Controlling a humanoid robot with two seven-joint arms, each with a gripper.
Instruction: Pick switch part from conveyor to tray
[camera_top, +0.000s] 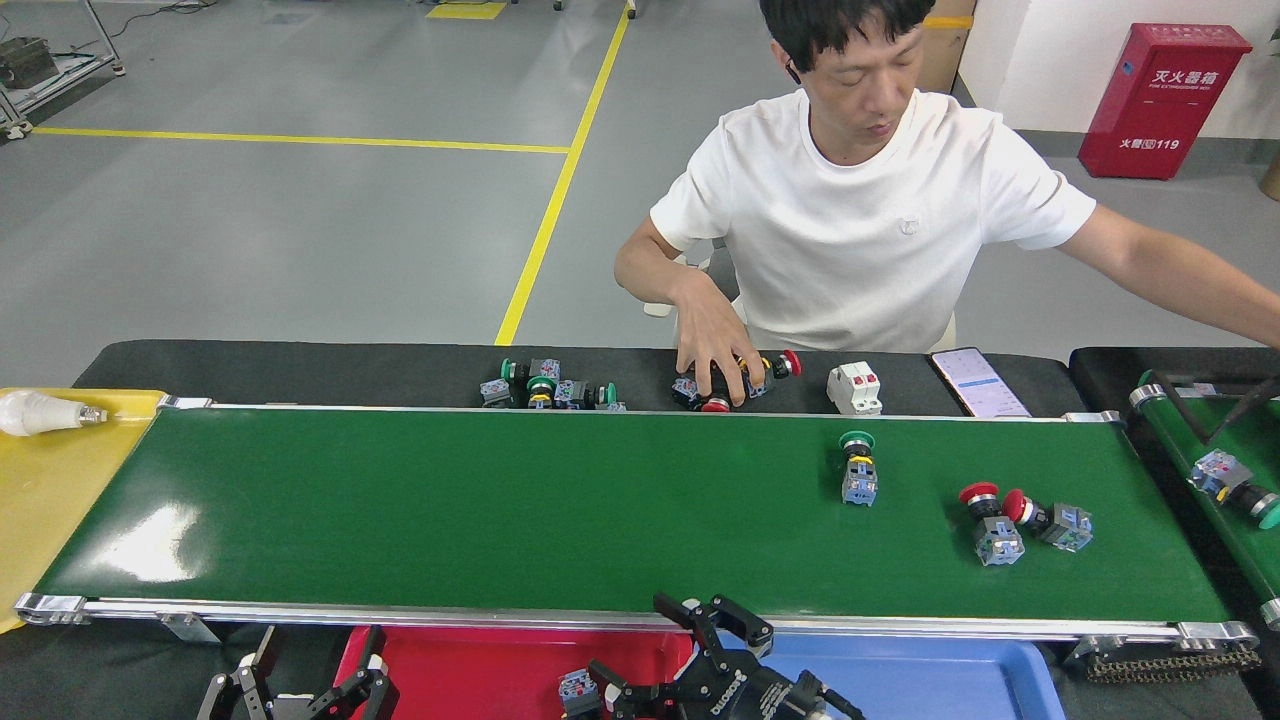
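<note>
The conveyor (500, 500) runs across the middle of the head view. On its right half lie a green-capped switch part (858, 468) and two red-capped switch parts (990, 525) (1048, 518) touching each other. My right gripper (665, 655) is below the belt's near rail, at the seam between the red tray (470, 665) and the blue tray (950, 680). Its fingers are spread open. A small switch part (576, 690) sits in the red tray beside the lower fingertip. My left gripper (305, 685) rests open at the bottom left, holding nothing.
A person sits behind the belt, one hand (712, 355) on a pile of switch parts on the black table. More parts (545, 388), a white breaker (855, 388) and a phone (975, 382) lie there. A narrower belt (1215, 440) at the right carries a part (1232, 480). A bulb (45, 412) lies on a yellow tray.
</note>
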